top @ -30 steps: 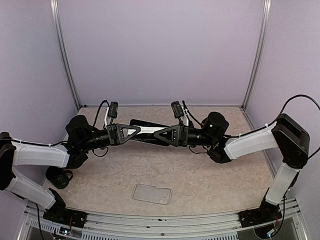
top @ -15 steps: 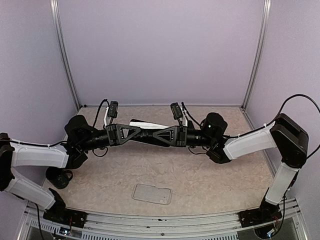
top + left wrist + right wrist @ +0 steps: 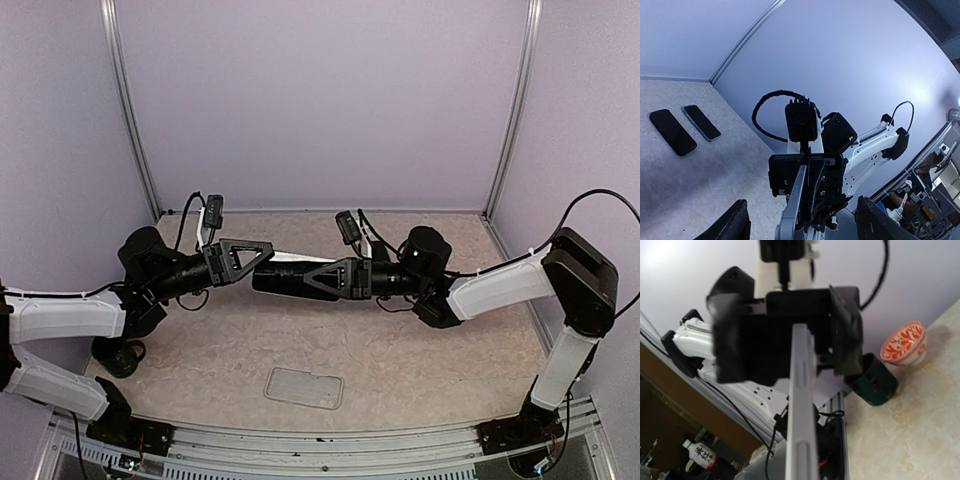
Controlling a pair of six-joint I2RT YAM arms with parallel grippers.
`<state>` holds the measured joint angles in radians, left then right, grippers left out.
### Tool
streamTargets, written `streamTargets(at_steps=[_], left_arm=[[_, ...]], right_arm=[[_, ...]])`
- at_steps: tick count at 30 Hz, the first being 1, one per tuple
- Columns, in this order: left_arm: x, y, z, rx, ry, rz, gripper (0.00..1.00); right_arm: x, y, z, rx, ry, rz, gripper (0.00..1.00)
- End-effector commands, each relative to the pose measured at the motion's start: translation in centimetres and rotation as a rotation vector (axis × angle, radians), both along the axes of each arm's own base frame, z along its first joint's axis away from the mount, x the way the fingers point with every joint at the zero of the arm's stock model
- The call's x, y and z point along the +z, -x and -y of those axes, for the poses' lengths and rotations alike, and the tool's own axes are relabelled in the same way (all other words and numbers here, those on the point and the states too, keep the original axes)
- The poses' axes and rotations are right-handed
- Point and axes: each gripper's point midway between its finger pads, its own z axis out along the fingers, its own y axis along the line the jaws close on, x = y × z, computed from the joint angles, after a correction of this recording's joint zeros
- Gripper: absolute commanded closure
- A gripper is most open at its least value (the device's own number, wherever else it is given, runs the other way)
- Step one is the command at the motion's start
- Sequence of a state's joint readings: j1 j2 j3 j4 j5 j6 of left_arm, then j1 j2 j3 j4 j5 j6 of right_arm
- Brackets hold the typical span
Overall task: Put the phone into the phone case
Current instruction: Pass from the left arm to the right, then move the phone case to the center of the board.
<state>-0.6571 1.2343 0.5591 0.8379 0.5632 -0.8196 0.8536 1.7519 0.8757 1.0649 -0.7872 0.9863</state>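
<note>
Top view: right gripper [image 3: 318, 279] jaws are pinching the phone [image 3: 278, 281] by one end, holding it roughly level in the air above the counter [image 3: 400, 350]. The phone's free end is pointing at the left gripper [image 3: 258, 254]. The left jaws are standing spread just off that free end, not touching it. The phone case [image 3: 304, 388] is lying flat on the counter, nearer the arm bases than the phone and well apart from it. A dark cup [image 3: 120, 356] is sitting far left of the phone, by the left arm's base.

Left wrist: own fingers [image 3: 735, 222] are showing at both bottom corners, wide apart with nothing gripped. The phone is facing the camera edge-on, dead ahead, clamped in the right jaws. Left of the phone, down on the counter, a bare dark slab [image 3: 672, 132] and a pale-rimmed slab [image 3: 701, 122] are lying side by side; can't tell what they are.

Right wrist: the phone is running edge-on up the middle as a grey strip. Beyond its far end the left gripper is showing blurred, jaws flanking the phone's line. Right of the phone, an orange-and-white bowl [image 3: 903, 342] is sitting just beside the cup.
</note>
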Motion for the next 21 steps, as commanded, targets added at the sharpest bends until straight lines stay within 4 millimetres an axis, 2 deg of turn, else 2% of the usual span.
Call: streamTargets(at_steps=[1,4,8,10,15,21], left_arm=[[-0.7,0.1,-0.9,0.048,-0.041,-0.006,0.26],[-1.9,0.3,-1.3,0.063,-0.073,-0.043,0.2],[-4.4,0.6,-1.8,0.081,-0.14,-0.119,0.12],[-5.7,0.7,-2.1,0.099,-0.178,-0.153,0.02],[-8.6,1.1,-3.1,0.135,-0.262,-0.234,0.01],[-13.2,2.5,-3.8,0.164,-0.38,-0.389,0.01]], right_arm=[[3.6,0.3,0.8,-0.013,-0.051,0.083,1.0],[3.7,-0.1,1.2,-0.031,-0.024,0.073,1.0],[2.9,-0.9,1.9,-0.072,0.035,0.057,1.0],[2.8,-1.2,2.3,-0.093,0.059,0.059,1.0],[2.8,-2.2,3.5,-0.162,0.111,0.086,1.0],[3.5,-3.4,5.3,-0.271,0.183,0.142,1.0]])
